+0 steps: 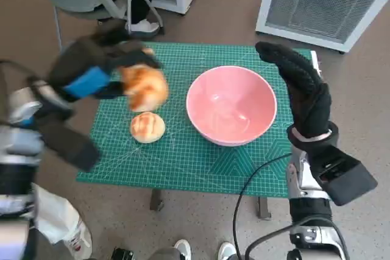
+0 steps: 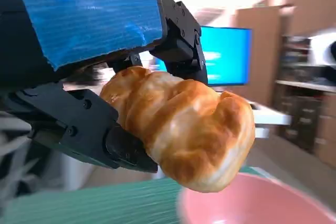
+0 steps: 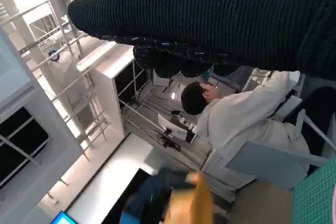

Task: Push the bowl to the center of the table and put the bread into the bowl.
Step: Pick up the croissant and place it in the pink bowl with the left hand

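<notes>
A pink bowl (image 1: 231, 105) stands on the green mat (image 1: 183, 156), a little right of the table's middle. My left hand (image 1: 97, 68) holds a golden, croissant-like bread (image 1: 145, 87) in the air, left of the bowl. The left wrist view shows that bread (image 2: 181, 135) gripped between the black fingers (image 2: 84, 129), with the bowl's rim (image 2: 257, 203) below it. A second, round bread roll (image 1: 147, 126) lies on the mat under the held one. My right hand (image 1: 301, 86) stands beside the bowl's right side, fingers stretched out, holding nothing.
A white grilled unit (image 1: 326, 4) stands on the floor beyond the table's far right. A chair and a person's legs (image 1: 137, 4) are at the far left. Cables (image 1: 256, 211) hang by the near edge. The right wrist view shows a seated person (image 3: 236, 119).
</notes>
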